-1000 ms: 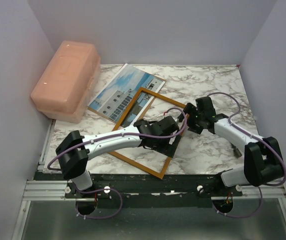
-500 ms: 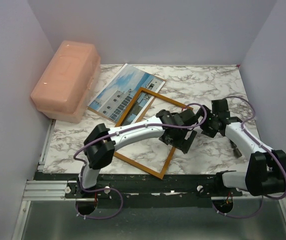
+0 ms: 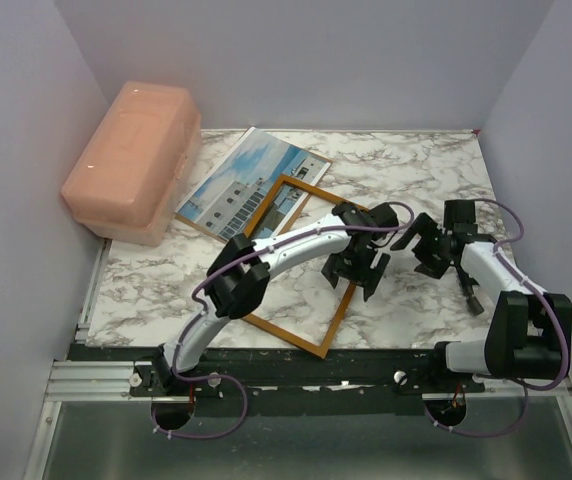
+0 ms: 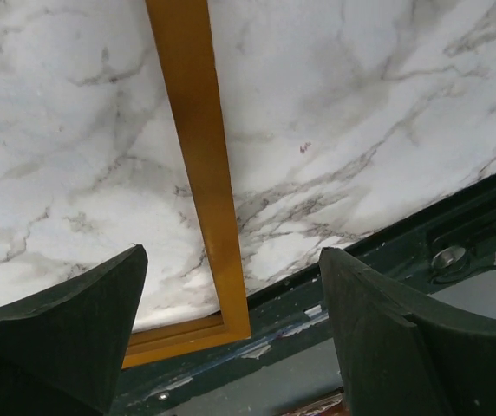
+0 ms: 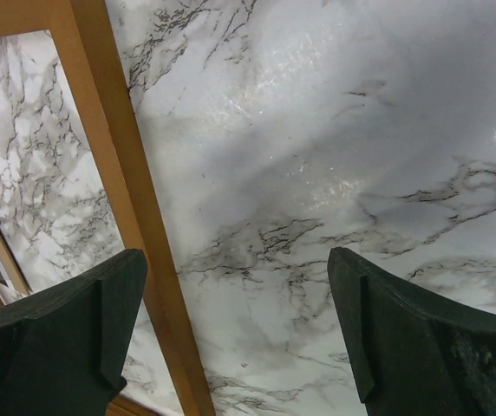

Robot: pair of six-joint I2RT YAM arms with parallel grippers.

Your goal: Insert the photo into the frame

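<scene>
The photo (image 3: 249,182), a white building against blue sky, lies flat at the back left, and its near corner lies under the frame's far corner. The orange-brown frame (image 3: 288,334) lies flat mid-table, empty inside. My left gripper (image 3: 358,266) hovers open and empty over the frame's right bar. In the left wrist view the left gripper (image 4: 231,334) has that frame bar (image 4: 198,156) and its near corner between the jaws. My right gripper (image 3: 422,246) is open and empty just right of the frame. In the right wrist view the right gripper (image 5: 235,334) is over marble, with the frame bar (image 5: 114,173) by the left finger.
A pink plastic box (image 3: 131,160) stands at the back left against the wall. A small dark cylinder (image 3: 473,298) lies beside the right arm. The dark table rail (image 4: 361,260) runs just past the frame's near corner. Walls close in on the left, back and right.
My left arm has moved a little to the right, over the frame's right bar. My right gripper has drawn back to the right, away from the frame.
</scene>
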